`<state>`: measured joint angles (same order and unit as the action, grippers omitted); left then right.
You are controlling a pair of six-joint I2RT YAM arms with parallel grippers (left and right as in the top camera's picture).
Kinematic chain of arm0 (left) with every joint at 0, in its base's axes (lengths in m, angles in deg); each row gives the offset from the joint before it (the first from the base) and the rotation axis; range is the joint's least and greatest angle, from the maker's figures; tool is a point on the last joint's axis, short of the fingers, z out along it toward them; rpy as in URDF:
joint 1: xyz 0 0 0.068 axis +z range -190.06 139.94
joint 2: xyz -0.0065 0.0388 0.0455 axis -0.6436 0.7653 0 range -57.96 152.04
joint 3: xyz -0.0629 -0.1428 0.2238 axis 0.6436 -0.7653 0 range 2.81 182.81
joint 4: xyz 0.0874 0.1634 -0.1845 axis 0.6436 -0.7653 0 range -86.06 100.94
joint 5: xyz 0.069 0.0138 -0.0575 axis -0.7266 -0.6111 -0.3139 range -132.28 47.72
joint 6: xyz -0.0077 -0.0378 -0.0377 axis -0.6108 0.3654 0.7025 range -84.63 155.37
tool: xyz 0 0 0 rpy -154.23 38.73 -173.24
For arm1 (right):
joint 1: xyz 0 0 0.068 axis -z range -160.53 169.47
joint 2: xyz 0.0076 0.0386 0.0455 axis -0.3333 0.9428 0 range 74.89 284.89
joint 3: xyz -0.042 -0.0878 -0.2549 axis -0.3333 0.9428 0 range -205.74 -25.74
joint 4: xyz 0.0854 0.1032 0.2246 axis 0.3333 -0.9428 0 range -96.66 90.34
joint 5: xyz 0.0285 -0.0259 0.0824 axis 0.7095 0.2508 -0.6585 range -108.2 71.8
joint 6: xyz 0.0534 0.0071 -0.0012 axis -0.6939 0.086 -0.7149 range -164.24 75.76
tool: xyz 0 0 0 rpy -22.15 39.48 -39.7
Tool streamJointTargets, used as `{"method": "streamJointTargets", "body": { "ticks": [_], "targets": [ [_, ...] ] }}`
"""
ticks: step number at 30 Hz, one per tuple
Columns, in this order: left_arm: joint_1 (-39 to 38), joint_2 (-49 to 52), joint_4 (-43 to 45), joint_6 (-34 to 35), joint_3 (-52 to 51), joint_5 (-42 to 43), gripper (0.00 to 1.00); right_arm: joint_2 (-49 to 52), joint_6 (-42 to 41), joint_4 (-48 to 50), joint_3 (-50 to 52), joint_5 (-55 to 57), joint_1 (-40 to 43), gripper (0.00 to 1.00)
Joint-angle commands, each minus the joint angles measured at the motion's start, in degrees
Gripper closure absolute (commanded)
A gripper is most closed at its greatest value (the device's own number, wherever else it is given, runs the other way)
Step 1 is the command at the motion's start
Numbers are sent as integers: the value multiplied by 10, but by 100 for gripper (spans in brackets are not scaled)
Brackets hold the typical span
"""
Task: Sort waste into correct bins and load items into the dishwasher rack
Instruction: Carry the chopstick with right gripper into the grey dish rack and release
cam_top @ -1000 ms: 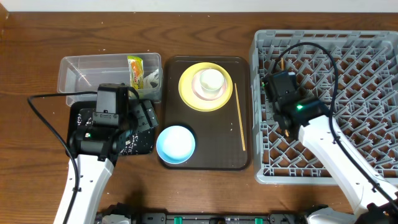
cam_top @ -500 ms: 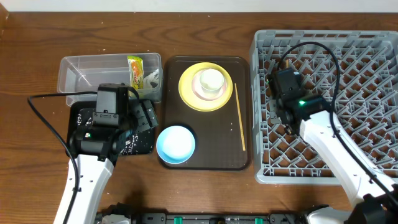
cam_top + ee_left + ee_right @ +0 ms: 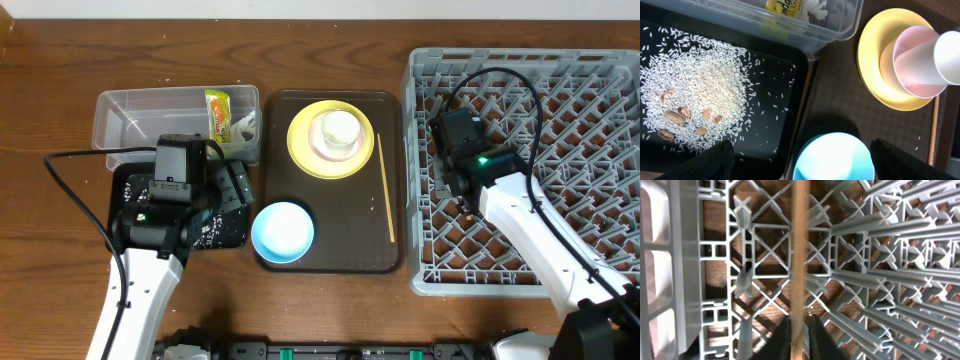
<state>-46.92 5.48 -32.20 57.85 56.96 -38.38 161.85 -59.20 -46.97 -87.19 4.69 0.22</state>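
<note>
My right gripper (image 3: 452, 118) is just opening around a wooden chopstick (image 3: 800, 255) over the left part of the grey dishwasher rack (image 3: 580, 120). The other chopstick (image 3: 385, 190) lies beside the yellow plate (image 3: 300, 150), which carries the pink bowl (image 3: 318, 150) and white cup (image 3: 339, 130). My left gripper (image 3: 812, 162) is open and empty above the edge of the black tray (image 3: 785, 100) of rice (image 3: 695, 95), by the light blue bowl (image 3: 283, 231). The clear tub (image 3: 150, 120) holds the snack wrapper (image 3: 218, 112) and paper scrap (image 3: 245, 124).
A dark brown serving tray (image 3: 340, 255) sits between the bins and the rack, under the plate, blue bowl and loose chopstick. The rack's upright pegs (image 3: 875, 225) stand close around the chopstick in my right gripper. A few brown nut pieces (image 3: 677, 115) lie in the rice.
My right gripper has shifted slightly down and to the right with the chopstick in it. The left arm has not moved.
</note>
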Motion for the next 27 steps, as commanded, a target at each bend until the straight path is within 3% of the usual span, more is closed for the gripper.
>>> {"method": "streamJointTargets", "body": {
  "ticks": [1,7,12,20,27],
  "targets": [
    [2,-2,-1,-2,9,-5,10,4,4,1,-6,8,5,79],
    [2,-2,-1,-2,9,-5,10,4,4,2,-6,-13,5,70],
    [2,-2,-1,-2,9,-5,11,4,4,6,-6,-75,5,69],
    [2,-2,-1,-2,9,-5,11,4,2,11,-6,-269,4,68],
    [2,-2,-1,-2,9,-5,11,4,2,12,-6,-348,4,68]
  ]
}}
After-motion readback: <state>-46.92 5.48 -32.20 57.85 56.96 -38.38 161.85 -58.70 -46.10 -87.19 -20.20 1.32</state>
